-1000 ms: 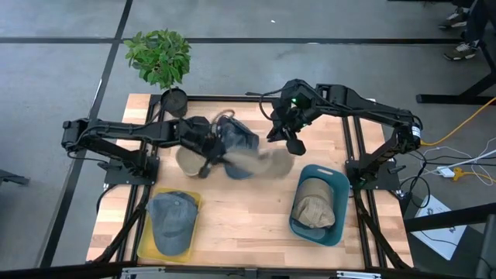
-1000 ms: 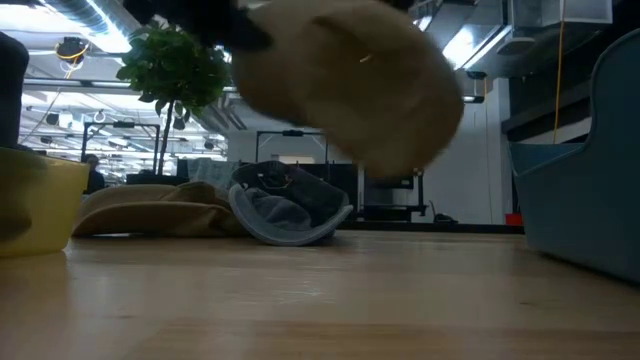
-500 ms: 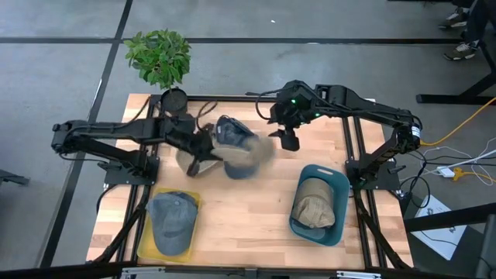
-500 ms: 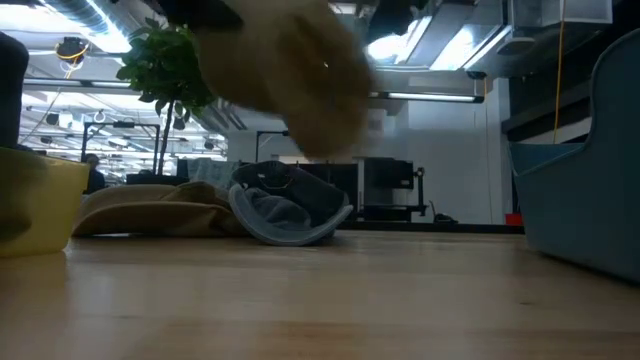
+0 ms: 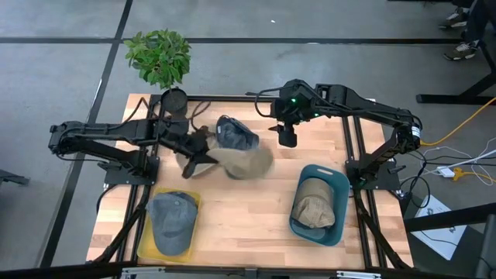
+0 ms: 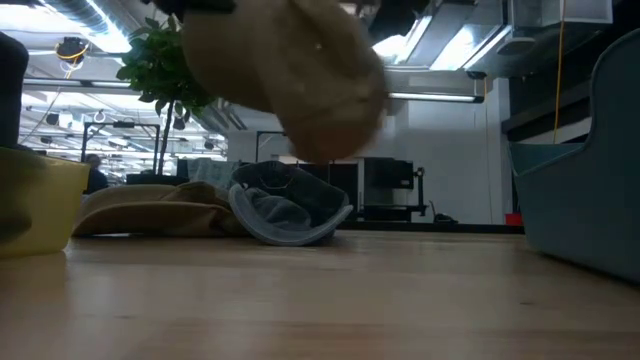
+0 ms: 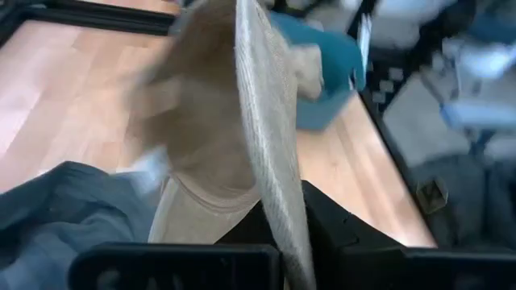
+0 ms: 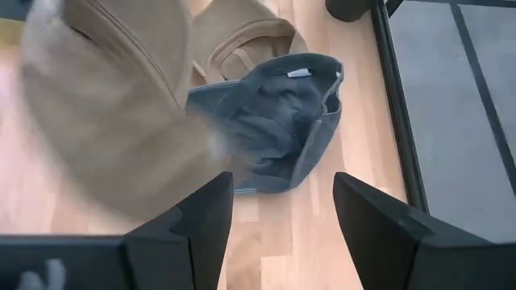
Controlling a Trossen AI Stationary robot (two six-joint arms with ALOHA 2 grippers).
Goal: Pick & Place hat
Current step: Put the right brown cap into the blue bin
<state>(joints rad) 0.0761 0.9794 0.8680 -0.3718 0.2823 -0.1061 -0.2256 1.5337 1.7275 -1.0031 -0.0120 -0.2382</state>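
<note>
- the left gripper [image 5: 203,149] was clamped tight on the brim of a tan hat [image 5: 246,162], holding it up off the table [image 5: 248,225] near the middle.
- in the low view the tan hat [image 6: 285,75] hung in the air, clear of the wood, blurred.
- in the left wrist view the tan hat [image 7: 234,121] stood edge-on right in front of that arm's own fingers [image 7: 322,217], which pinched its edge.
- the right gripper [image 5: 287,138] hovered at about 2 o'clock from the lifted hat, apart from it, its fingers [image 8: 201,217] spread wide with nothing between them.
- a blue-grey hat [image 5: 235,133] lay upside down on the table at about 11 o'clock from the lifted hat, just beside it; the right wrist view showed its inside facing up [image 8: 278,121].
- another tan hat [image 6: 150,208] lay flat on the table next to the blue-grey one, partly hidden under the left arm in the high view.
- a yellow bin [image 5: 147,240] at 7 o'clock on the table held a blue hat [image 5: 172,221].
- a teal bin [image 5: 335,180] at 4 o'clock held a tan hat [image 5: 314,211].
- a potted plant [image 5: 160,58] stood at the table's 11 o'clock corner.
</note>
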